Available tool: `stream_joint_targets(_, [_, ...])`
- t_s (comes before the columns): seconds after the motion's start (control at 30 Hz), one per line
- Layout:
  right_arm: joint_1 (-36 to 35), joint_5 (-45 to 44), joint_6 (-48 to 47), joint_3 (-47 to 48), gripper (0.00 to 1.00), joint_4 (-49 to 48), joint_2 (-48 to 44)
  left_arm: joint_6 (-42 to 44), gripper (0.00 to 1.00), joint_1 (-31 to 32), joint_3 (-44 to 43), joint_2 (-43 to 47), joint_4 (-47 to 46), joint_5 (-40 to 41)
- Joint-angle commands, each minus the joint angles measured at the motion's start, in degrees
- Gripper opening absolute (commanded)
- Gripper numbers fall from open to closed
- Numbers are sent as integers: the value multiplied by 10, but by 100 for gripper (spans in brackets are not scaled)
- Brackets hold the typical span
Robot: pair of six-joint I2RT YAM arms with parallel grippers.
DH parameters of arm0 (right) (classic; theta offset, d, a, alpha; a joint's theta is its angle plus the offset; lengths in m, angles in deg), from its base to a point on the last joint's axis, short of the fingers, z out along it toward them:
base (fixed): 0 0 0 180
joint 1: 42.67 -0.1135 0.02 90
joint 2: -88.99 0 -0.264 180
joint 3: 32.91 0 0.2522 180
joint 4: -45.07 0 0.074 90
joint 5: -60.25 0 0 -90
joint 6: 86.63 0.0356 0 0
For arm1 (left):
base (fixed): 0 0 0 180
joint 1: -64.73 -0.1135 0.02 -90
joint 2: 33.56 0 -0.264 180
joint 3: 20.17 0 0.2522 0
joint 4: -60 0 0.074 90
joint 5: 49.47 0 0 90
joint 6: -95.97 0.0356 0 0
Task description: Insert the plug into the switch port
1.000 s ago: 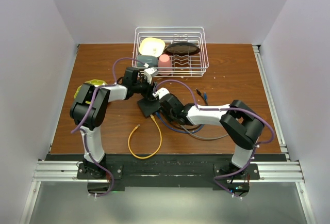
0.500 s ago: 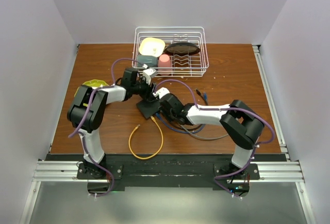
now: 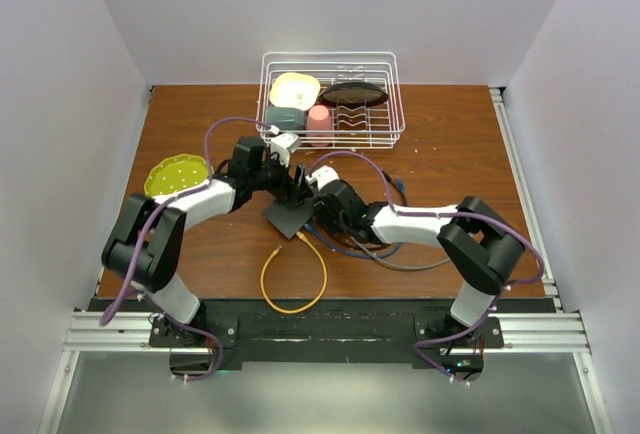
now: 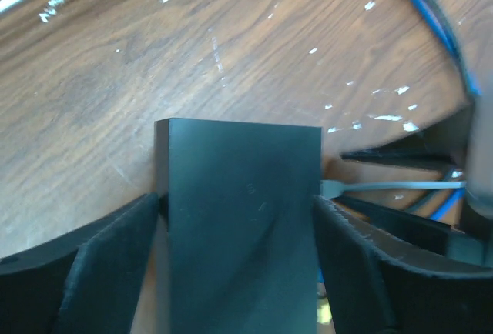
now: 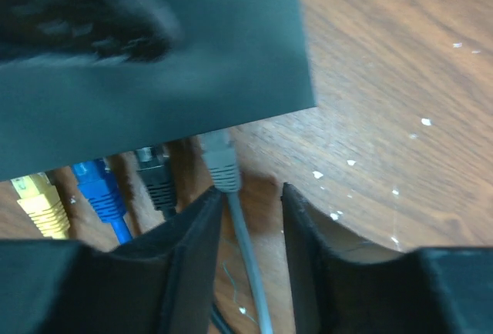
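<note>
Right wrist view: the grey plug (image 5: 222,163) has its head against a narrow edge of the dark grey box (image 5: 146,57), at the corner end of that edge; how deep it sits cannot be told.
Port: hidden under the box's top face.
Grey cable (image 5: 248,257): runs back from the plug, between the two fingers.
Right gripper (image 5: 250,195): fingers apart, straddling the cable just behind the plug, with bare wood showing between the cable and one finger (image 5: 312,257).
Neighbours on the same edge: black plug (image 5: 156,176), blue plug (image 5: 100,192) and yellow plug (image 5: 42,207), in a row beside the grey one.
Left wrist view: the box lies flat on the wood, and the left gripper (image 4: 237,199) has a finger (image 4: 108,265) close against each long side; whether they press on it or only flank it, I cannot tell.
Top view, box: near the middle of the table (image 3: 450,134), between the two gripper heads.
Top view, around it: yellow cable (image 3: 295,279) looped nearer the arm bases; green plate (image 3: 178,176) to the left, beside the left arm; wire rack (image 3: 333,99) at the far edge, holding dishes.
</note>
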Motion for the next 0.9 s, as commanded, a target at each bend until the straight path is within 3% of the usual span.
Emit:
stream_joint_targets(0.0, [6, -30, 14, 4, 47, -106, -61, -81, 89, 26, 46, 96, -63, 12])
stream_joint_targets(0.13, [6, -28, 14, -13, 59, -102, -104, -101, 100, 26, 77, 185, -96, 68])
stream_joint_targets(0.53, [6, -15, 10, -49, 98, -73, -263, -118, 100, 26, 125, 400, -126, 184])
stream_joint_targets(0.87, [6, -12, 15, -71, 99, -48, -345, -119, 100, 26, 126, 466, -117, 240])
